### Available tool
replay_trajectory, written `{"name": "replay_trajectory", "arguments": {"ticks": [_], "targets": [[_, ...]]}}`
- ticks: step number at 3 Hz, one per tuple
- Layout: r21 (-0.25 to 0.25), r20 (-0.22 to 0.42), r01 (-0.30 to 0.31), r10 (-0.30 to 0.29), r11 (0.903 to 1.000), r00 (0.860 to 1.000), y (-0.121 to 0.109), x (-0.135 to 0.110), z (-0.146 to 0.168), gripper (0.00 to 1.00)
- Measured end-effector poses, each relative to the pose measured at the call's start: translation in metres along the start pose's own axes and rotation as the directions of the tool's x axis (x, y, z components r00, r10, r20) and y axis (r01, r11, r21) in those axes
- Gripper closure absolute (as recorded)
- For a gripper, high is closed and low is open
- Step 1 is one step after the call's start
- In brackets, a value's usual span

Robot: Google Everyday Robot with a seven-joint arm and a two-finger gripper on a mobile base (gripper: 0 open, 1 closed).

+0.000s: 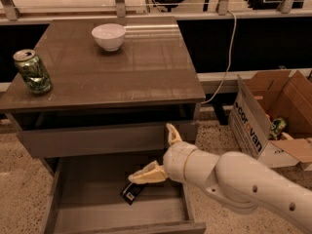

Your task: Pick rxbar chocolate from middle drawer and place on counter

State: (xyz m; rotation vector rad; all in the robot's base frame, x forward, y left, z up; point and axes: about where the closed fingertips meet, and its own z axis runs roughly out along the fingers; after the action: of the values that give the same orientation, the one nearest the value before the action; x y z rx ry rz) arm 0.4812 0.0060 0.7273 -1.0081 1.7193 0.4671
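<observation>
The rxbar chocolate (131, 192) is a small black bar lying on the bare floor of the open middle drawer (92, 204), right of centre. My gripper (150, 153) is open, just above and to the right of the bar. One of its fingers (146, 175) reaches left over the bar's upper end, and the other points up in front of the shut drawer front above. I cannot tell whether the lower finger touches the bar. The glossy brown counter (117, 67) tops the cabinet.
A green can (32, 71) stands at the counter's left edge and a white bowl (108, 36) at its back middle. An open cardboard box (270, 116) sits on the floor to the right. My white arm (243, 184) crosses the drawer's right side.
</observation>
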Motion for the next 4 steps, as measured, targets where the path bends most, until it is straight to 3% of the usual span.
{"name": "replay_trajectory", "arguments": {"ticks": [1,2,3,4], "targets": [[0.074,0.061,0.047,-0.052,0.9961,0.997,0.009,0.011,0.022,0.0],[0.143,0.065,0.03,-0.039,0.9893,0.997,-0.006,0.016,0.026,0.0],[0.144,0.063,0.032,-0.041,0.9891,0.997,-0.006,0.016,0.026,0.0],[0.138,0.052,0.032,-0.039,0.9899,0.998,-0.005,0.039,0.037,0.0]]}}
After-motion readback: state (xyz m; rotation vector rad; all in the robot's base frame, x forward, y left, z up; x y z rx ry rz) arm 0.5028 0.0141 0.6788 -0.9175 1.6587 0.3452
